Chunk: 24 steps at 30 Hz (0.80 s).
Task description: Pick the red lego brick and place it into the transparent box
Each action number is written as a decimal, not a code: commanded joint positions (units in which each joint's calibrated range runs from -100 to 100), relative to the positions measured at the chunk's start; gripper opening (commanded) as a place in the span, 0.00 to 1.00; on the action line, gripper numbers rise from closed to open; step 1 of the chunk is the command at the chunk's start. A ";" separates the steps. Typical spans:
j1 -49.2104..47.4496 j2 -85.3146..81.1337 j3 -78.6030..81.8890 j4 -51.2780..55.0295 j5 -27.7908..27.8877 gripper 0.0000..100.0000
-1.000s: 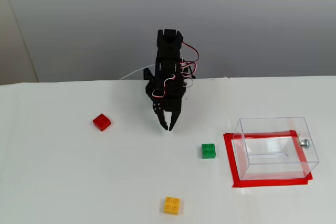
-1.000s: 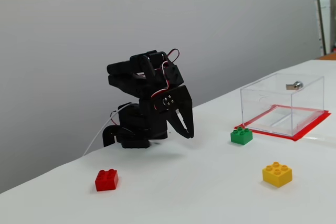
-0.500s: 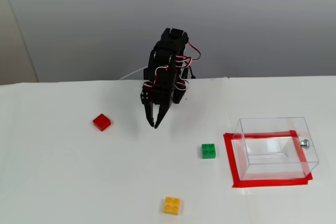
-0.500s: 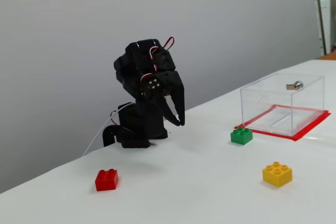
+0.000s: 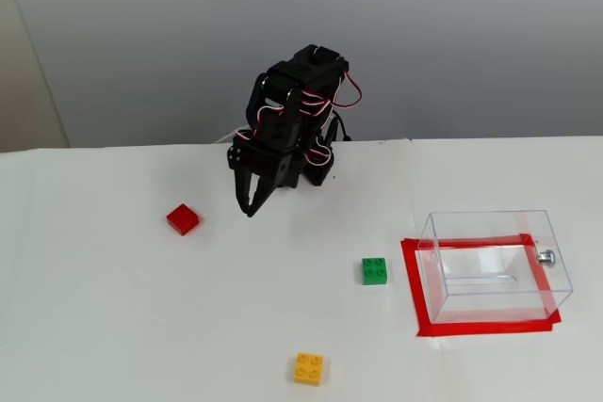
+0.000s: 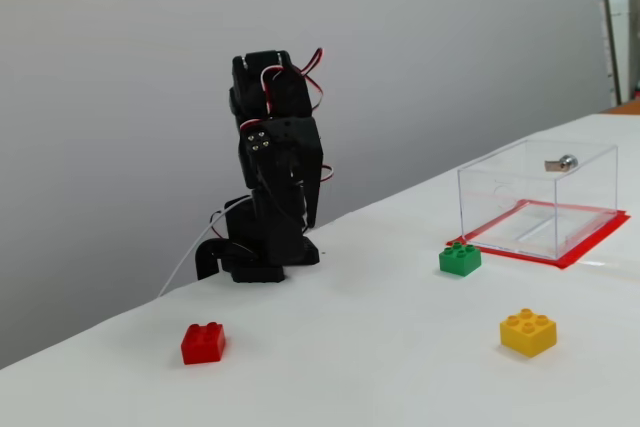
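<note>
Fixed view: I see my tool (image 5: 249,209) pointing down, fingers together, above the desk (image 5: 113,327), right of the red lego brick (image 5: 183,219).
Other fixed view: red lego brick (image 6: 203,343) well apart from transparent box (image 6: 538,197).

Jaw gap unreadable in one fixed view

The gripper (image 5: 249,211) points down with its dark fingers meeting at the tips, so they are shut; in a fixed view the gripper (image 6: 309,219) merges into the black arm (image 6: 262,197) behind it.
</note>
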 commanded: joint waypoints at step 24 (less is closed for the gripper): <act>31.25 29.06 -16.41 2.28 4.11 0.01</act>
